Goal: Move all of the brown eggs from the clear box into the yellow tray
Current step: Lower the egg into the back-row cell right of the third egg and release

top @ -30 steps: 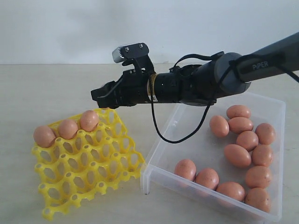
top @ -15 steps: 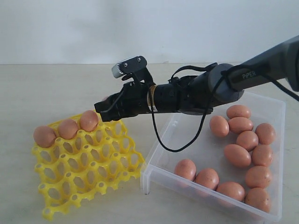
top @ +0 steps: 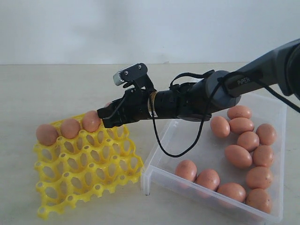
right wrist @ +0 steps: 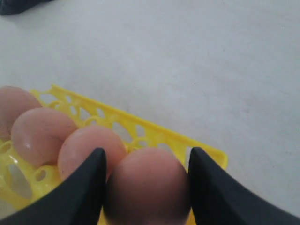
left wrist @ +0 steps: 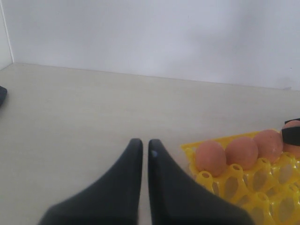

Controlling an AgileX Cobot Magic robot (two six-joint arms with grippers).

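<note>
The yellow tray (top: pixel 84 173) lies on the left with three brown eggs (top: pixel 70 128) along its back row. My right gripper (top: pixel 107 117) reaches across to that row's free end, beside the third egg. It is shut on a brown egg (right wrist: pixel 147 185), which sits low between both fingers over the tray's back corner (right wrist: pixel 206 157). The clear box (top: pixel 146 177) on the right holds several more brown eggs (top: pixel 238 156). My left gripper (left wrist: pixel 145 146) is shut and empty, high over the table just off the tray (left wrist: pixel 243 187).
A pale tabletop (top: pixel 51 89) stretches behind the tray to a white wall. The right arm and its looping black cable (top: pixel 173 143) hang over the box's back left part.
The right gripper has come down with its egg, ending at the tray's back row next to the third egg. The tray has shifted slightly.
</note>
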